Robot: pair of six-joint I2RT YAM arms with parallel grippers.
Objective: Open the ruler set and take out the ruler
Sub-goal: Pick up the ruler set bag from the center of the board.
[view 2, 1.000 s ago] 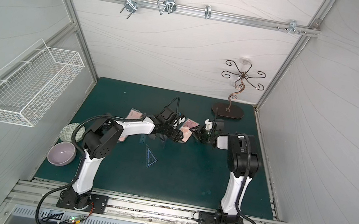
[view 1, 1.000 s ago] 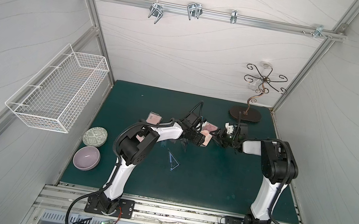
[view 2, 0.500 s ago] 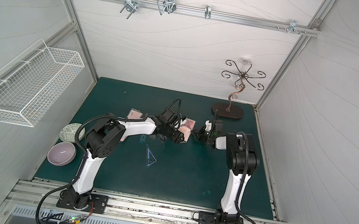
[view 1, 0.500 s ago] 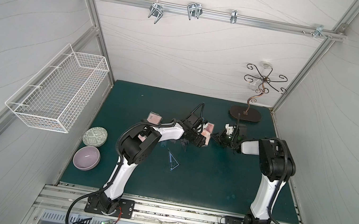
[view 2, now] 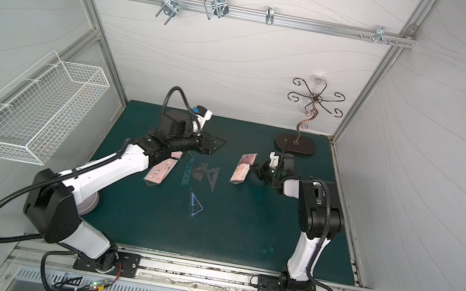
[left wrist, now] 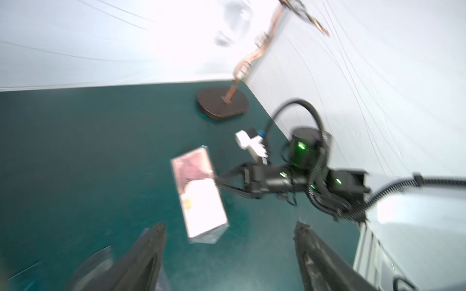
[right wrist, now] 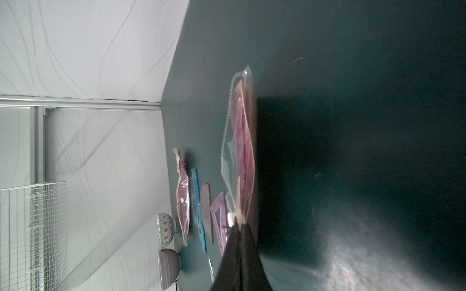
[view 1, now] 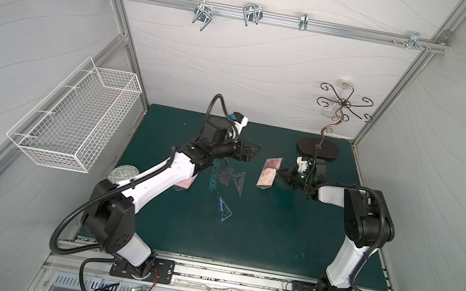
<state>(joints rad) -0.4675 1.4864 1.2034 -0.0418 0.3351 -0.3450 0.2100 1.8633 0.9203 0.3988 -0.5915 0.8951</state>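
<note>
Left gripper (view 1: 251, 152) backed off, spread empty; right gripper (view 1: 280, 174) clamped pouch (view 1: 267, 175) edge; ruler (view 1: 213, 178) lay free on mat (view 1: 274, 231): likely done.

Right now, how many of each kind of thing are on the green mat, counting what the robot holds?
Pink plastic pouches: 2
Set squares: 2
Blue straight ruler: 1
Protractor: 1
Bowls: 2
Jewellery stand: 1
Total: 9
</note>
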